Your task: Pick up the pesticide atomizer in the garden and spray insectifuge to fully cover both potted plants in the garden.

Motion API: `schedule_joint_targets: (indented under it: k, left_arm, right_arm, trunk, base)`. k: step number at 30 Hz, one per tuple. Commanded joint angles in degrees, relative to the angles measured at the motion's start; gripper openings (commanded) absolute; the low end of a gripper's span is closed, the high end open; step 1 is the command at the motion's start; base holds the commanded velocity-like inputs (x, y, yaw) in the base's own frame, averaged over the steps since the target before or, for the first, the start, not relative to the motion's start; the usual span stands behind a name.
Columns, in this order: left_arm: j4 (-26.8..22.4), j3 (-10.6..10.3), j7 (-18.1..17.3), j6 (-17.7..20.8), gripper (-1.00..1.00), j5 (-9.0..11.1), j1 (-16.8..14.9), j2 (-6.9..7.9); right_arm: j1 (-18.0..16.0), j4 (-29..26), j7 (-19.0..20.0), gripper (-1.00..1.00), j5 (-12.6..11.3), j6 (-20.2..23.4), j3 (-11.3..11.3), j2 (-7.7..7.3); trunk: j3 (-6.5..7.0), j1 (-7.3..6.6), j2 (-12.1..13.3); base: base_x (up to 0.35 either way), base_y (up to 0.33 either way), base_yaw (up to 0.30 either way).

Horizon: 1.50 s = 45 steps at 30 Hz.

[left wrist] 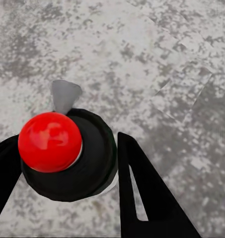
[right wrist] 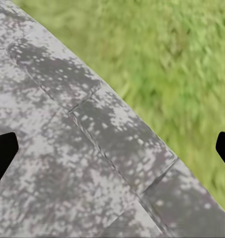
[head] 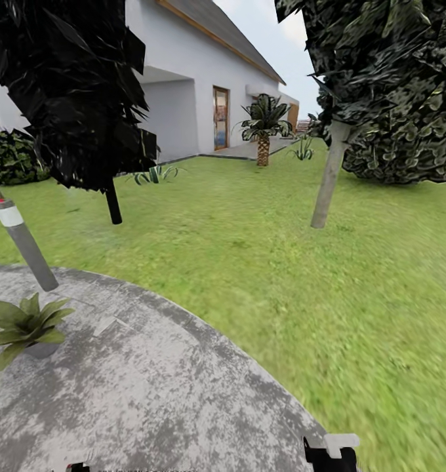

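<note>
You're in the garden: lawn (head: pixel 269 249) runs from the round stone patio (head: pixel 151 393) out to the white house (head: pixel 197 85), w/ two dark trees, one near left (head: pixel 72 85) and one right w/ a pale trunk (head: pixel 331 174). A palm (head: pixel 263 128) stands by the house door, well apart from you. None of these are your targets.

On the patio, near its left edge, sits one potted plant (head: pixel 26 324), a low rosette of broad green leaves in a small grey pot. Just behind it a tilted grey bollard post (head: pixel 23 239) w/ a white band rises from the patio rim. The 2nd plant I can't place from these views.

The pesticide atomizer (left wrist: pixel 72 158) is in your left gripper (left wrist: pixel 67 168): the left wrist cam looks down on its dark round body, a red cap on top and a pale nozzle sticking out, w/ black fingers (left wrist: pixel 142 188) pressed to both sides. So the left is clamped on the bottle, held over bare patio stone. Right gripper (right wrist: pixel 112 148) has its fingertips spread wide apart w/ nothing between, over the patio edge where it meets grass.

Step in hand, as I read it: pickup is done, you're carrying toward the spray stage. Next move calls for turning the base left so the plant sits in front, closing in, then aiming the nozzle at the leaves. Check which way the nozzle faces first; it may not be pointing at the plant yet. Keep the right arm out of the way.
</note>
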Motion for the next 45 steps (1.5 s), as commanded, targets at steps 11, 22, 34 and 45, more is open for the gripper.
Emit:
schedule_joint_targets:
  k: [11,22,34,45]
  left_arm:
    - [0.02,0.47,-0.32,-0.12,-1.0,-0.34,-0.06,-0.03]
    - [0.02,0.51,-0.31,-0.1,-1.0,-0.34,-0.06,-0.03]
    - [0.02,0.56,-0.31,-0.1,-1.0,-0.27,-0.06,-0.01]
    - [0.02,0.56,-0.31,-0.1,-1.0,-0.25,-0.06,-0.01]
  right_arm:
    - [-0.01,-0.02,-0.25,1.0,-0.35,-0.15,0.51,-0.01]
    - [-0.01,-0.03,-0.27,1.0,-0.35,-0.17,0.51,-0.01]
    - [-0.01,-0.06,-0.41,1.0,-0.35,-0.17,0.51,0.95]
    - [-0.01,-0.04,-0.44,1.0,-0.35,-0.17,0.51,0.96]
  trunk:
    - [-0.05,-0.01,-0.02]
    - [-0.05,-0.01,-0.02]
    - [-0.25,-0.01,-0.02]
    - [-0.5,-0.01,-0.02]
  base:
    - [0.0,0.0,0.278]
    - [0.039,-0.01,0.279]
    - [0.235,-0.159,0.279]
    - [0.309,-0.065,0.279]
